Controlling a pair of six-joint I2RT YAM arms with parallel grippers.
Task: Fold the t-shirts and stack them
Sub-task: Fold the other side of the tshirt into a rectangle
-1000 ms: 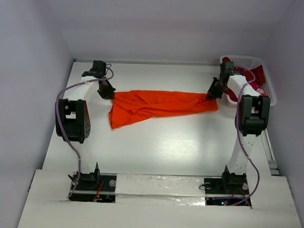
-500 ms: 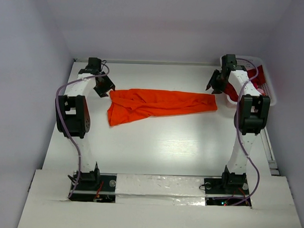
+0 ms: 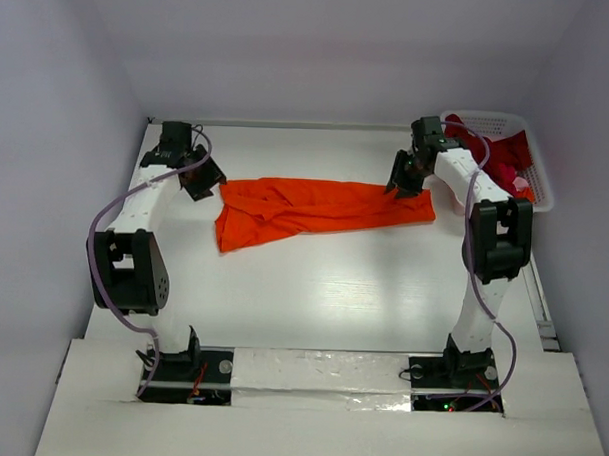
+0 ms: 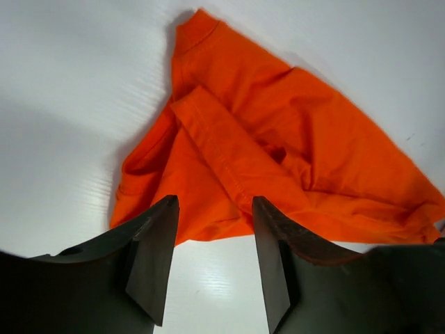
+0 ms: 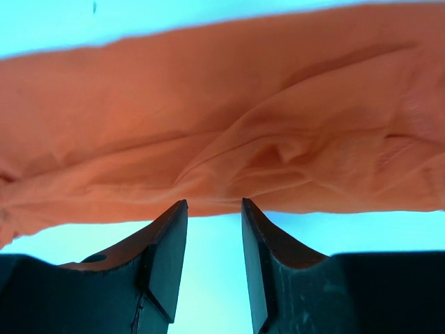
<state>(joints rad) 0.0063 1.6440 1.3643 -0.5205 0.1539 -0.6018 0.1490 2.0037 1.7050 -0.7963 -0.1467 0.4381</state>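
Early days: the orange t-shirt (image 3: 315,206) lies crumpled and unfolded on the counter (image 3: 332,289), just ahead of the left end effector (image 3: 199,179) and right end effector (image 3: 404,181), both open and empty. Crimson t-shirts (image 3: 507,153) sit in the basket (image 3: 493,121) behind the right one.

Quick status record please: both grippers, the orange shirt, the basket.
left gripper: open, empty, at the shirt's left end
right gripper: open, empty, at the shirt's right end
orange t-shirt: lying rumpled in a long strip on the table, not folded
basket: far right corner, holds dark red cloth
stack: none yet
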